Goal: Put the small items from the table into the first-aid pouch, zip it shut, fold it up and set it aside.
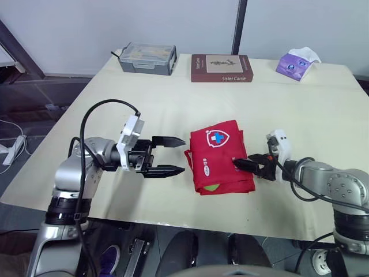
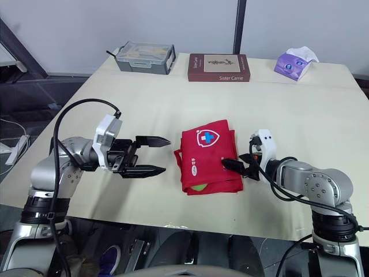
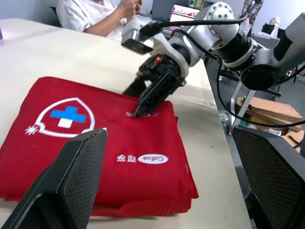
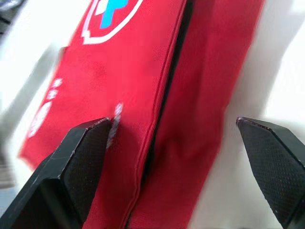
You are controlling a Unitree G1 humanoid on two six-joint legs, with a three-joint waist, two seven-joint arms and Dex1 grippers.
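Pouch (image 1: pixel 219 156) lies folded near the front edge of the surface (image 1: pixel 173 98), between the two grippers. Looks like soft, light fabric in floppy layers. Pinching one flap would likely peel it open, so better to grip through the whole stack at a side edge. Left gripper (image 2: pixel 166 154) sits just beside its left edge, jaws wide; right gripper (image 4: pixel 174 123) has jaws wide, straddling the right edge. Bare room left and behind — book (image 1: pixel 222 68), box (image 1: pixel 148 58) and tissues (image 1: pixel 297 63) are well back.
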